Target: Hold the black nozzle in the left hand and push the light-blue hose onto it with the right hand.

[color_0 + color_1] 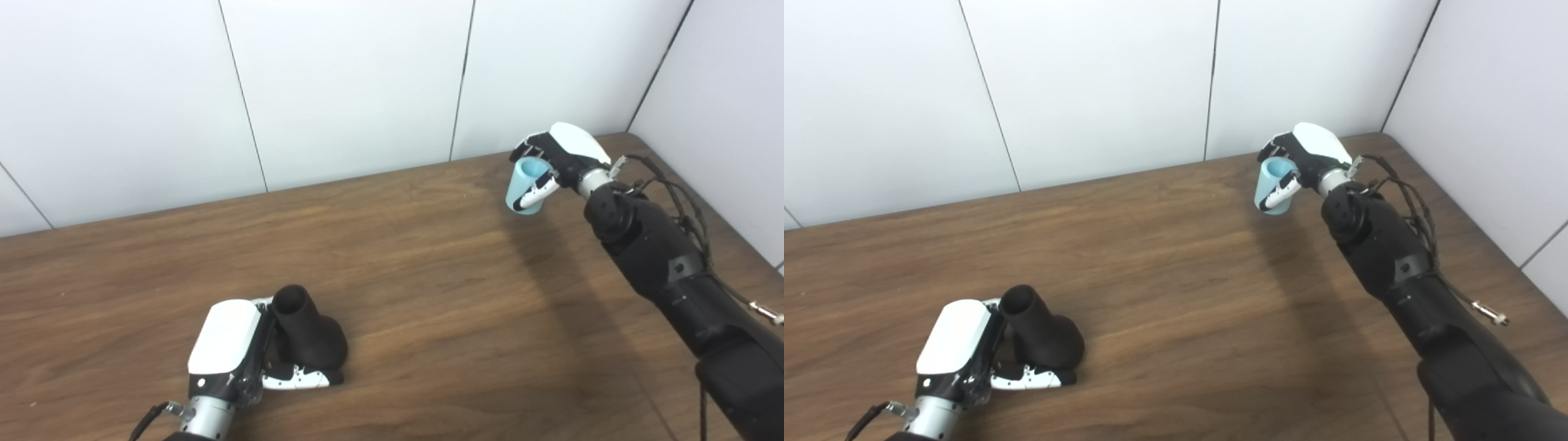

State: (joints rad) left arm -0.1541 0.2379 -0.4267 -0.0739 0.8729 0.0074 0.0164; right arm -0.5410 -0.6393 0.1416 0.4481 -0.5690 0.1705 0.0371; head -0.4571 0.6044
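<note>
Nozzle, black (309, 334): flared base on the wooden table (429, 294), open neck tilted upward, enclosed by the left hand (245, 346), fingers curled round its base. Hose, light-blue (527, 185): short section, pinched in the right hand (554, 162), raised clear of the table, well apart from the nozzle. Step: both parts grasped, joining not begun. Next: likely lift nozzle, carry hose across, align bore with neck, push.

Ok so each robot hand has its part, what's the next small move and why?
Probably bring the right robot hand and its light-blue hose toward the black nozzle. The left robot hand holds the nozzle low at the table's near left, far from the hose.
</note>
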